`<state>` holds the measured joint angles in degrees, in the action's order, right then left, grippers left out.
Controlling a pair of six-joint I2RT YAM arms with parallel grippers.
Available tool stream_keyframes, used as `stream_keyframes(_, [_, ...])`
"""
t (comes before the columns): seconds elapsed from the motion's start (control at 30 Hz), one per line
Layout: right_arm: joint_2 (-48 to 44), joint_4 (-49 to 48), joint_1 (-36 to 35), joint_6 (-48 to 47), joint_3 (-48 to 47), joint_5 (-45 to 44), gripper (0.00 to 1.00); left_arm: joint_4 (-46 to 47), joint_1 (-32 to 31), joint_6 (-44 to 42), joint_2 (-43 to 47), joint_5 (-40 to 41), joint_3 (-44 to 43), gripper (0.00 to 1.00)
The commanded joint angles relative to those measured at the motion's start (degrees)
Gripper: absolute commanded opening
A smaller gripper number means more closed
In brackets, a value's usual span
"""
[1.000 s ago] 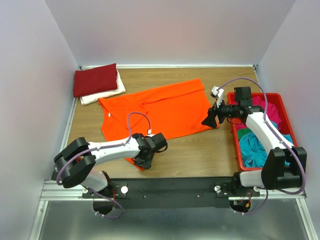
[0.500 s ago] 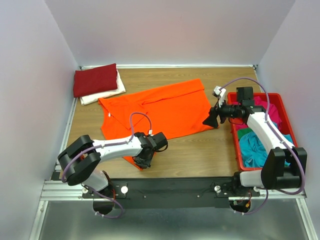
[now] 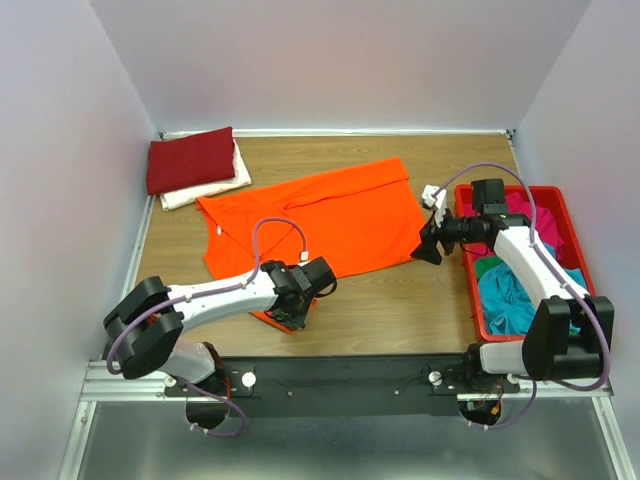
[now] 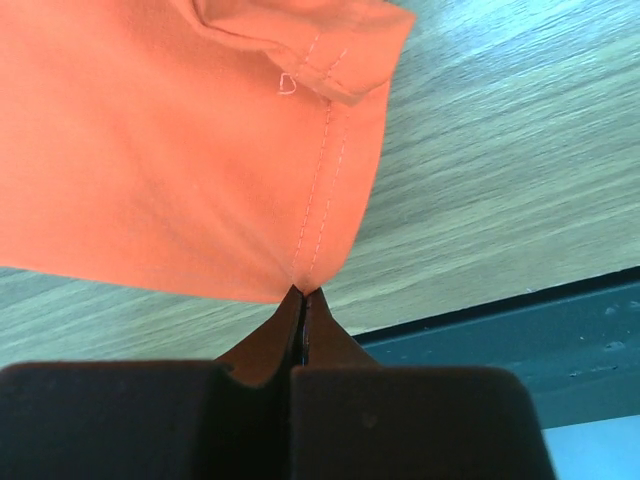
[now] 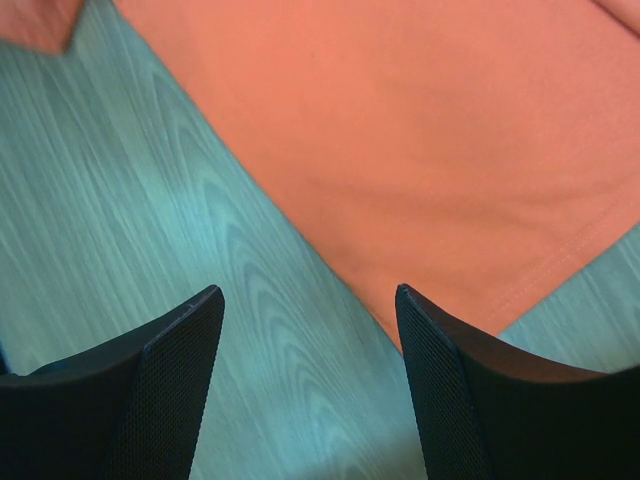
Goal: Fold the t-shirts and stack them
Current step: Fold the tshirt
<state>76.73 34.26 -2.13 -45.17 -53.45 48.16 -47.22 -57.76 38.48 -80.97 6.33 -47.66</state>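
The left gripper (image 4: 303, 296) is pinching the orange t-shirt (image 3: 330, 215) at its lower-left corner; the right gripper (image 3: 426, 246), spread, is hovering over its right corner.

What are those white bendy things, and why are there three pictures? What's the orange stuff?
The white bendy things are two robot arms. Each ends in a two-finger pincher called a gripper. The big picture is taken from above. The other two come from small cameras on the arms' wrists, so you see the fingers up close. On the wooden table lies an orange t-shirt, spread out. The left gripper is pinched shut on its near edge. The right gripper is open over the shirt's right edge and holds nothing. In the far left corner, a dark red shirt sits folded on a white shirt. The red tray on the right holds a crumpled teal shirt and a pink shirt.
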Motion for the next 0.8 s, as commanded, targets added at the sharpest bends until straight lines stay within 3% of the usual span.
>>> stream_keyframes(0.0, [-1.0,8.5,0.5,-19.0,0.2,-7.3,0.75,1.0,0.1,-0.7,2.1,-1.3,-0.2,0.00])
stream_keyframes(0.3, [4.9,15.1,0.5,-40.5,-3.0,-14.3,0.71,1.9,0.2,-0.9,4.2,-1.3,-0.2,0.00])
stream_keyframes(0.53, [12.4,15.0,0.1,-44.0,-8.4,-20.6,0.59,2.3,0.1,-1.4,4.9,-1.6,-0.2,0.00])
stream_keyframes(0.77, [17.6,12.4,-2.3,-44.6,-8.8,-28.0,0.57,2.7,0.1,-1.6,5.6,-1.8,0.2,0.00])
